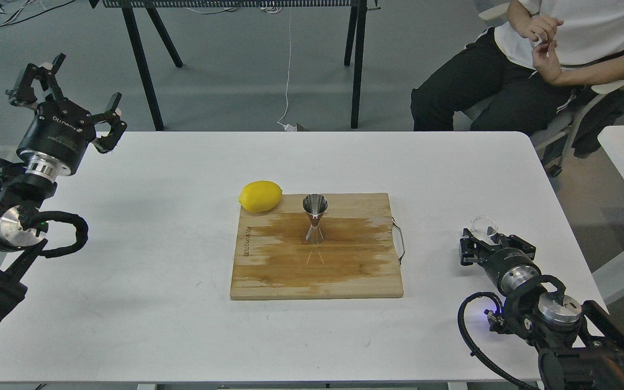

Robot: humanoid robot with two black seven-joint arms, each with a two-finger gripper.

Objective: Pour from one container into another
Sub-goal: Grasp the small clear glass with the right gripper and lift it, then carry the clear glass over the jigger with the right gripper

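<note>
Glass cup (483, 226) sits at the right of the frame, on the white table (128, 271), with my right gripper (486, 244) around it; I cannot tell whether the fingers press on it. Steel jigger (314, 218) stands upright on the wooden board (344, 271) at centre, a lemon (260, 196) beside it. My left gripper (65, 92), upper left, hangs spread wide, empty.

The right gripper (480, 242) covers the lower part of the glass cup (483, 225), so its contents cannot be told. The seated person (534, 65) is cut off above the chest.
</note>
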